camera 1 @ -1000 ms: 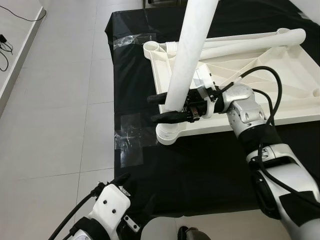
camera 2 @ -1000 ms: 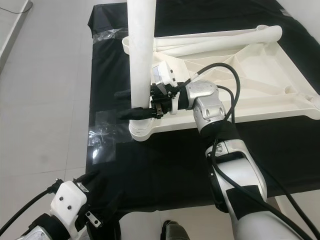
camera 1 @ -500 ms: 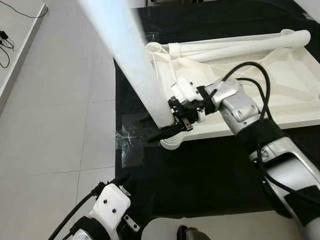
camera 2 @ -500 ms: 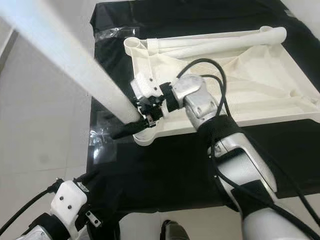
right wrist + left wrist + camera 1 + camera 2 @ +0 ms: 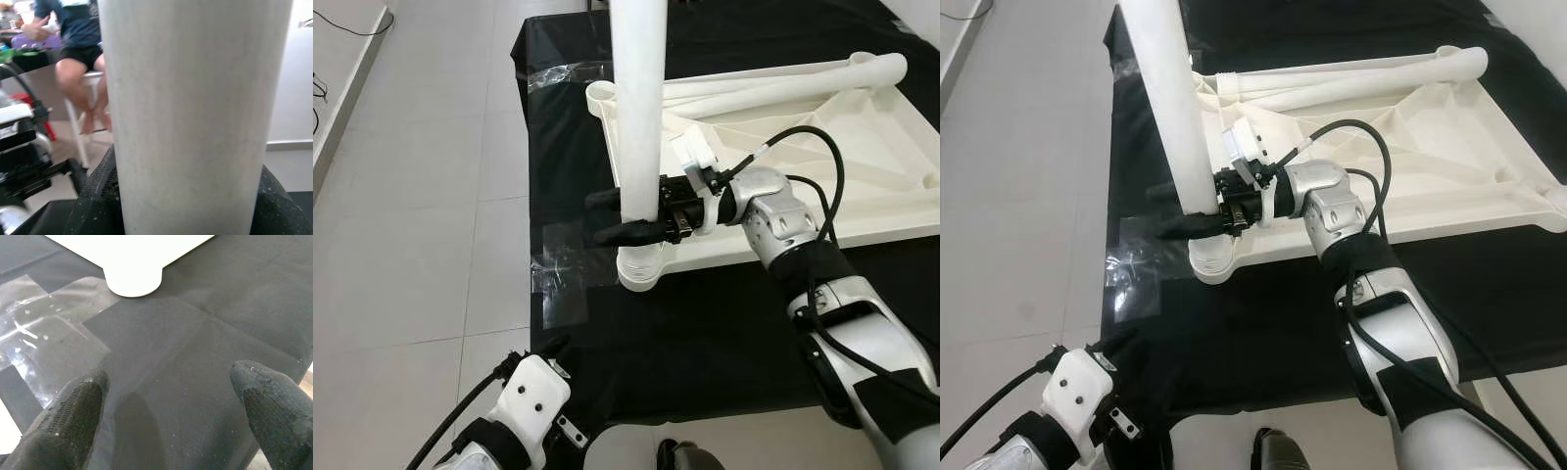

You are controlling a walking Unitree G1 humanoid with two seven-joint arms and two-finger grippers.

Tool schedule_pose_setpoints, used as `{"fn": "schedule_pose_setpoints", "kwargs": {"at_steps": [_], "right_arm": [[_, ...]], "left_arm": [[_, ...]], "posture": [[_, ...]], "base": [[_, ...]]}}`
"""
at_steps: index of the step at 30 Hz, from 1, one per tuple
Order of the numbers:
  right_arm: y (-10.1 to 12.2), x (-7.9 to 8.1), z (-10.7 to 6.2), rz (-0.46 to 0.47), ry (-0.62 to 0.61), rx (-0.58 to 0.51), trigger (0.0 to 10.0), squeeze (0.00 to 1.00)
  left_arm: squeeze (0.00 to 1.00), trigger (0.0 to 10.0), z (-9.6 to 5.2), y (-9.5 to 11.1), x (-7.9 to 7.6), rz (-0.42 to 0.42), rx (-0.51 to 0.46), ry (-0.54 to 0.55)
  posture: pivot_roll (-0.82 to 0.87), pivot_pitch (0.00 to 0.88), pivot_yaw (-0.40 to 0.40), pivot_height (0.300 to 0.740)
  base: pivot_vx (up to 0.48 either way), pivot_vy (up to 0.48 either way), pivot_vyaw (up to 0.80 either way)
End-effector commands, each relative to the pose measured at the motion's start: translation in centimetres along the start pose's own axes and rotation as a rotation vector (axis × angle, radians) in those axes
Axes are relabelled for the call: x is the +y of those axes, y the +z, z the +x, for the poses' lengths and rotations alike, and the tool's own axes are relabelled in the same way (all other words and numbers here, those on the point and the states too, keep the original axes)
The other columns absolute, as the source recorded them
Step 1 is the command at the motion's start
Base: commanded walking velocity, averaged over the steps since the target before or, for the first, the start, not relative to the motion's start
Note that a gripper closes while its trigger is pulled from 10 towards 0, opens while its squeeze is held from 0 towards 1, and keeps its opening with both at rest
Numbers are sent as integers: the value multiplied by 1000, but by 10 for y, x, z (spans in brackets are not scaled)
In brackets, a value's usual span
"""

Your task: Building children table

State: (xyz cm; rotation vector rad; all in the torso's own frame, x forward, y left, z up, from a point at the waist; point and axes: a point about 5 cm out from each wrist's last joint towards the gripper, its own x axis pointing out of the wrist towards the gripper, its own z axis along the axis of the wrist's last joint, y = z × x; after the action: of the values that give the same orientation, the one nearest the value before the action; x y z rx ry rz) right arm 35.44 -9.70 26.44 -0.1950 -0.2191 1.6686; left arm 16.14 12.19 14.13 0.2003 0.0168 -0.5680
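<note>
White plastic leg (image 5: pixel 639 108) stands nearly upright, its foot over the corner socket (image 5: pixel 636 269) of the upturned tabletop (image 5: pixel 862 211) on black cloth (image 5: pixel 705 333). Your right gripper (image 5: pixel 628 215) pinches it low, for steering it in. Left gripper (image 5: pixel 166 396) hangs spread, idle.

An indoor room, probably a lived-in home or a test room set up like one. The floor (image 5: pixel 421 196) is laid with large pale grey tiles, and a black cloth (image 5: pixel 705 333) is taped down at its left edge with clear tape (image 5: pixel 563 284). A cable (image 5: pixel 323 93) trails along the wall base. Behind, blurred, a person (image 5: pixel 78 44) sits on a white stool (image 5: pixel 80 112) beside cluttered furniture.
</note>
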Motion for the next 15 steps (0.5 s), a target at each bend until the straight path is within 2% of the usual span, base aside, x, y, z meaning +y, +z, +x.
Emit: {"fn": "schedule_pose_setpoints", "kwargs": {"at_steps": [1,2,3,8,11,12,15], "right_arm": [[-12,4,-1,35,-30,-7,10000,0],[-12,4,-1,35,-30,-7,10000,0],[-15,8,-4,18,-98,-28,10000,0],[-26,14,-1,7,-205,-35,10000,0],[-29,16,0,8,-231,-29,10000,0],[-33,19,3,12,-267,-25,10000,0],[-52,29,4,82,-483,46,10000,0]], "left_arm": [[0,10000,-1,-7,-2,-16,26,-8],[0,10000,-1,-7,-2,-16,26,-8],[0,10000,1,-8,-1,-15,25,-9],[0,10000,4,-9,1,-12,23,-9],[0,10000,4,-9,1,-12,22,-9],[0,10000,5,-9,2,-11,22,-9],[0,10000,6,-10,2,-10,21,-9]], "posture": [[42,260,-19,740],[42,260,-19,740],[33,253,-19,740],[30,246,-21,740],[30,246,-21,740],[28,245,-21,740],[32,239,-29,740]], "base": [[0,0,0],[0,0,0],[0,0,0],[0,0,0],[0,0,0],[0,0,0],[0,0,0]]}}
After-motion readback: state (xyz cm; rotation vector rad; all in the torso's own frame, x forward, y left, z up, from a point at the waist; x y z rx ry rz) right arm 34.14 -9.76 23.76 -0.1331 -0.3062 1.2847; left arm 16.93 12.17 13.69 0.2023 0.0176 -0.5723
